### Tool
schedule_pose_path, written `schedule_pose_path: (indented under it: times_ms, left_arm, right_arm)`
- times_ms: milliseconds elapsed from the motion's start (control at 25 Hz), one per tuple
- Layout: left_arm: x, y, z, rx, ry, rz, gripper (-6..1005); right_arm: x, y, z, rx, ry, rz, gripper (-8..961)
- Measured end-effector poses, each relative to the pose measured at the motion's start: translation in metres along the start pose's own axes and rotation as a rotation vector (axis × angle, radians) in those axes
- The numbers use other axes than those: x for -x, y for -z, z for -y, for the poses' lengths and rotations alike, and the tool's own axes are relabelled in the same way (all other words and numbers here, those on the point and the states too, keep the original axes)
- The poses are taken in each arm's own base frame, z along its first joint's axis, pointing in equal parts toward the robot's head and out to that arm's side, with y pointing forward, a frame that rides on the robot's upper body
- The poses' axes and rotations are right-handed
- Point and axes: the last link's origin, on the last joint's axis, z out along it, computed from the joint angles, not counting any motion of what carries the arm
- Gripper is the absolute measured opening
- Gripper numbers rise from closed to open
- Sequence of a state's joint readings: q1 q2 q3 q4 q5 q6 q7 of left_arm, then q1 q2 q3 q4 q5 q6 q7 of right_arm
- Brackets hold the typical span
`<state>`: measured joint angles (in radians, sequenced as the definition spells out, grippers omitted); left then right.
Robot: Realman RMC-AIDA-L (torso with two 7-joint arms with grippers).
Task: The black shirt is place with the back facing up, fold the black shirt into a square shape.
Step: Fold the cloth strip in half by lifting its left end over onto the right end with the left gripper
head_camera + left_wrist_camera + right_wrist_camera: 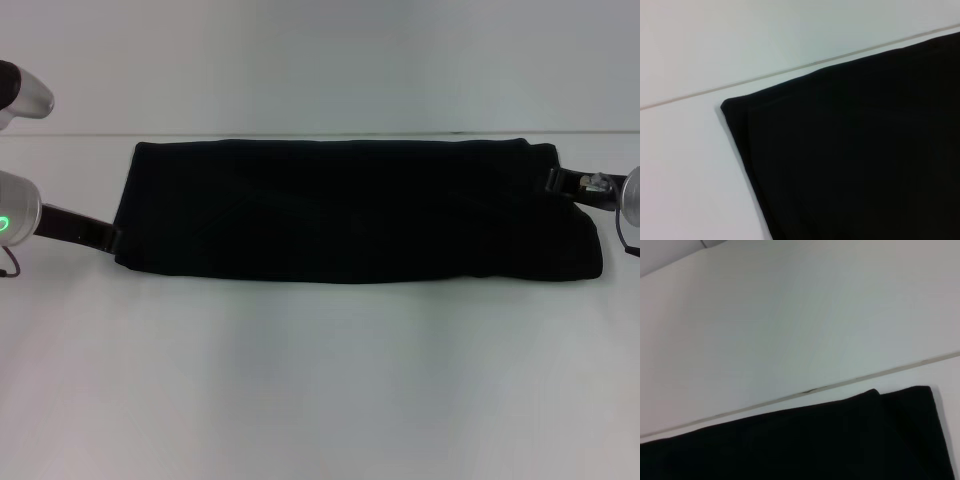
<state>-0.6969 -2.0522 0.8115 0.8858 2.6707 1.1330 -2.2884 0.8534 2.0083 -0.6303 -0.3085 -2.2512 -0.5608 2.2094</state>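
The black shirt (pixel 355 210) lies on the white table as a long folded band running left to right; no white lettering shows. My left gripper (pixel 108 238) is at the shirt's left end, by its near corner, touching the edge. My right gripper (pixel 558 181) is at the shirt's right end, by its far corner. The left wrist view shows one corner of the shirt (pixel 855 160) flat on the table. The right wrist view shows another corner of the shirt (pixel 840 440) with a folded layer on top.
The white table (pixel 320 380) stretches wide in front of the shirt. A seam in it runs just behind the shirt, with more table beyond. Part of an arm (pixel 25 95) shows at the upper left.
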Motion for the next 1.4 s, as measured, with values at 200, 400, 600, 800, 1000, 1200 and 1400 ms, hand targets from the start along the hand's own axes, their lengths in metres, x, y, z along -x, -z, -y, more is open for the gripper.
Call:
schedule_pose_path:
  times_ms: [200, 400, 600, 800, 1000, 1200, 1400]
  left_arm:
    - [-0.001, -0.001, -0.001, 0.002, -0.008, 0.0, 1]
    - [-0.002, 0.0, 0.0, 0.001, -0.01, -0.001, 2]
    - [-0.002, -0.001, -0.001, 0.003, -0.012, 0.001, 2]
    - [-0.001, -0.001, -0.002, 0.007, -0.014, 0.004, 1]
    - [-0.001, -0.001, -0.002, 0.009, -0.015, 0.006, 1]
    - [-0.001, -0.001, -0.002, 0.009, -0.017, 0.006, 1]
    - [-0.002, -0.002, -0.004, 0.007, -0.029, 0.008, 1]
  right_arm:
    - [-0.001, 0.003, 0.01, -0.021, -0.021, 0.007, 50]
    - [-0.002, 0.012, 0.021, 0.007, -0.043, -0.027, 81]
    - [0.001, 0.024, 0.03, 0.054, -0.093, -0.065, 344]
    - [0.001, 0.03, 0.04, 0.049, -0.108, -0.08, 398]
    - [-0.004, 0.033, 0.044, 0.045, -0.113, -0.089, 451]
    - [-0.005, 0.034, 0.048, 0.037, -0.104, -0.089, 475]
    - [-0.005, 0.033, 0.048, 0.027, -0.089, -0.085, 491]
